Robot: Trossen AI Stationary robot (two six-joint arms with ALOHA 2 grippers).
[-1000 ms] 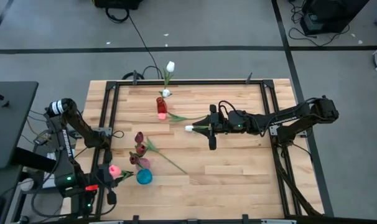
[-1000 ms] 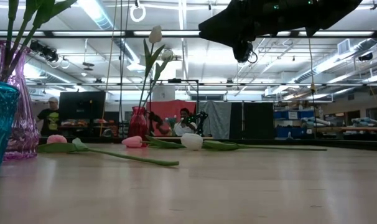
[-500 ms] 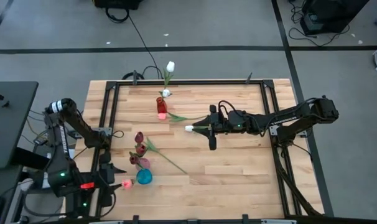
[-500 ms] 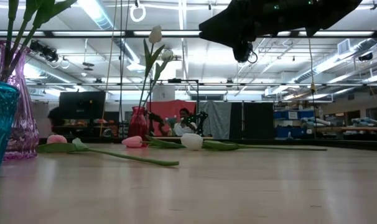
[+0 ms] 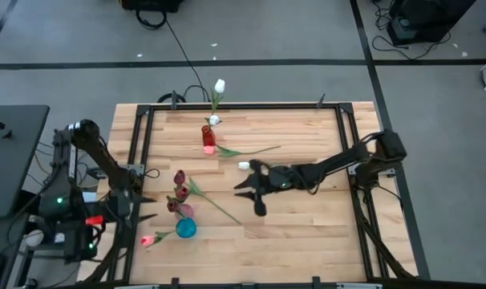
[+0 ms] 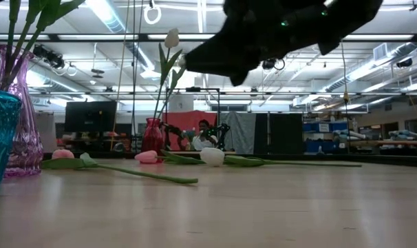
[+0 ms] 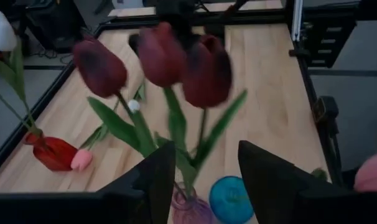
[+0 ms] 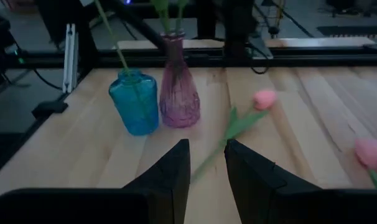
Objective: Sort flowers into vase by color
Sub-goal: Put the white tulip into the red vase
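- The left tool [image 7: 206,168] stands open at the left edge of the surface [image 5: 307,225], beside the vases; its two fingers [image 7: 156,180] are well apart and nothing is between them
- Just ahead of it is the purple vase [image 7: 187,210] with three dark maroon tulips [image 7: 160,55], their green leaves filling the gap in the left wrist view
- Beside the purple vase stands the blue vase [image 5: 184,228], which holds a pink tulip [image 5: 149,239] leaning out towards the left arm
- The right tool [image 5: 245,186] hovers over the middle of the surface, pointing at the two vases; its fingers [image 8: 170,171] stand a little apart and hold nothing
- A white tulip head [image 5: 244,166] lies on the surface close by the right tool
- Between the right tool and the purple vase lies another pink tulip [image 8: 263,99], its stem running back towards the tool
- Near the far edge stands the red vase [image 5: 208,138] with a tall white tulip [image 5: 219,86] upright in it
- A third pink tulip [image 5: 208,150] lies just beside the red vase, its stem trailing towards the right
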